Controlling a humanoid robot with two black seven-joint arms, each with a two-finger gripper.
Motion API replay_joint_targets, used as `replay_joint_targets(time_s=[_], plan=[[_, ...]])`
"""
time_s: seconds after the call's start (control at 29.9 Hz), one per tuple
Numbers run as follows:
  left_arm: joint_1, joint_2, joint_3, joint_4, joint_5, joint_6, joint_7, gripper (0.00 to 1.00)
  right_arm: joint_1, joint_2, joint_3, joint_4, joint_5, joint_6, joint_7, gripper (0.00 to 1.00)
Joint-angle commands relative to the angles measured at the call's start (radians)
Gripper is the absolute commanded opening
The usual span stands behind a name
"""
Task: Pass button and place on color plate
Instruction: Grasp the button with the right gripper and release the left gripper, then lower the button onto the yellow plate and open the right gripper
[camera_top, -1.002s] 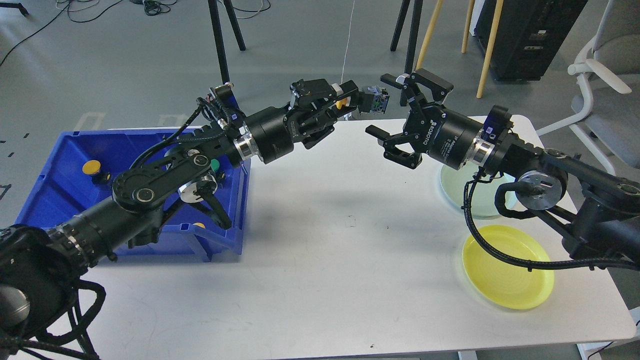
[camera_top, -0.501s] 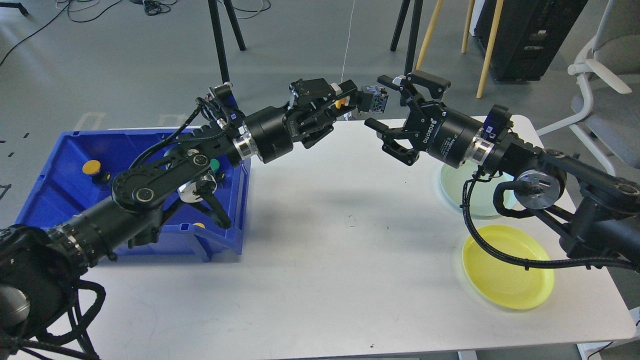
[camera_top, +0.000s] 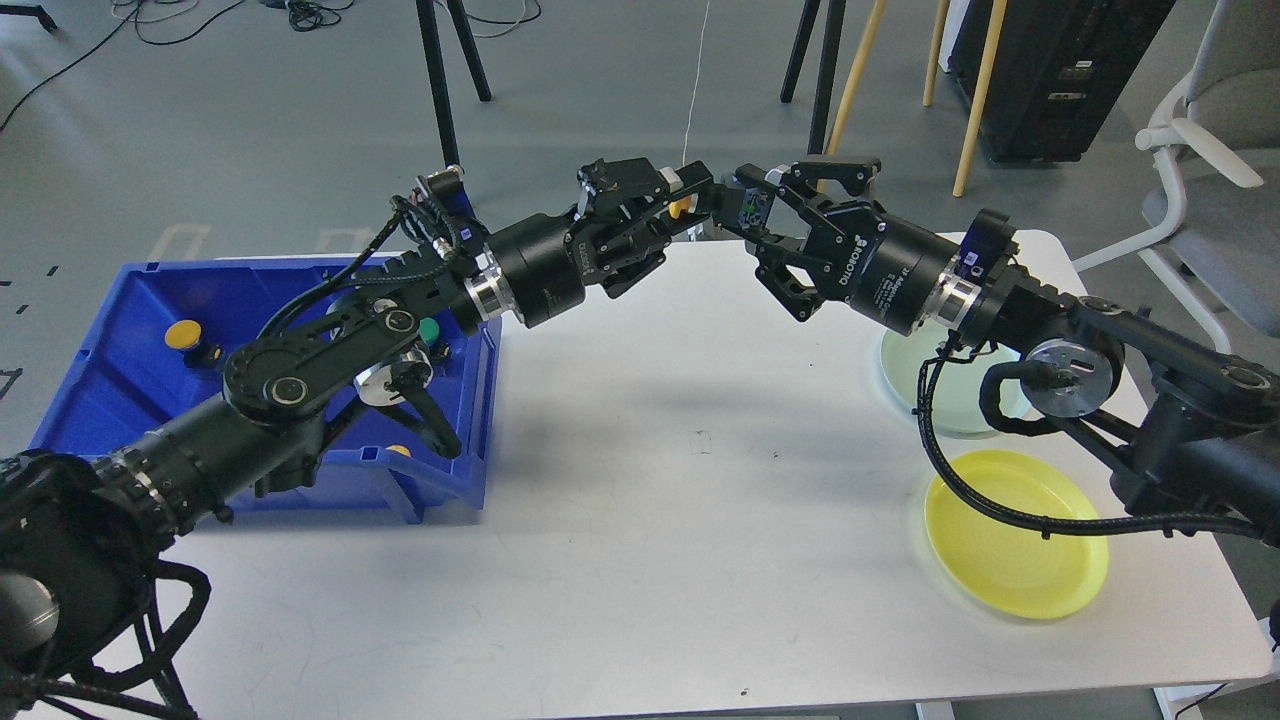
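Observation:
My left gripper (camera_top: 688, 205) is shut on a yellow-capped button (camera_top: 682, 207) with a black body and a small terminal block (camera_top: 752, 205) at its far end, held in the air over the table's back edge. My right gripper (camera_top: 760, 215) is shut, its fingers (camera_top: 772, 187) closed on the terminal end of the button, one above and one below. A yellow plate (camera_top: 1016, 546) lies at the front right of the table. A pale green plate (camera_top: 950, 385) lies behind it, partly hidden by my right arm.
A blue bin (camera_top: 120, 350) at the left holds a yellow button (camera_top: 184, 334), a green button (camera_top: 430, 330) and another yellow one (camera_top: 399, 451), partly hidden by my left arm. Tripod legs and a chair (camera_top: 1215, 200) stand behind the white table (camera_top: 640, 520).
My right gripper has moved left toward my left gripper and its fingers have now closed on the button's far end. My left gripper has held still.

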Motion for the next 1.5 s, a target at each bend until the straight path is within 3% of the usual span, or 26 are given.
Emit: replay_joint_targets(time_s=[0.0,0.1,0.17,0.3,0.7,0.83,1.14,1.27,1.47], plan=[[0.003,-0.001,0.0,0.0,-0.001,0.0,0.0,0.11,0.002,0.0,-0.001,0.002,0.0,0.0,0.0,0.09],[0.003,-0.003,-0.006,0.0,-0.002,0.0,0.0,0.39,0.003,0.002,-0.002,0.002,0.0,0.0,-0.001,0.07],[0.003,-0.003,-0.007,-0.002,-0.008,0.0,0.0,0.73,0.003,0.002,-0.002,0.002,0.0,0.0,-0.001,0.06],[0.003,-0.003,-0.007,-0.002,-0.009,0.0,0.0,0.84,0.009,0.002,-0.007,0.002,0.0,0.0,-0.005,0.05],[0.003,-0.003,-0.009,-0.002,-0.009,0.0,0.0,0.89,-0.04,-0.047,0.079,0.002,0.003,-0.005,-0.003,0.04],[0.003,-0.003,-0.009,-0.002,-0.009,0.0,0.0,0.89,-0.177,-0.121,0.172,0.019,0.021,-0.102,-0.009,0.03],[-0.011,0.008,-0.007,-0.002,-0.009,0.0,0.0,0.89,-0.693,-0.342,0.314,0.378,0.568,-0.456,-0.003,0.01],[-0.075,0.063,-0.001,0.0,-0.009,0.0,0.0,0.89,-0.837,-0.351,0.387,0.424,0.642,-0.481,0.023,0.01],[-0.181,0.277,0.065,-0.002,-0.008,0.0,0.0,0.89,-0.905,-0.339,0.407,0.414,0.864,-0.483,0.032,0.05]])
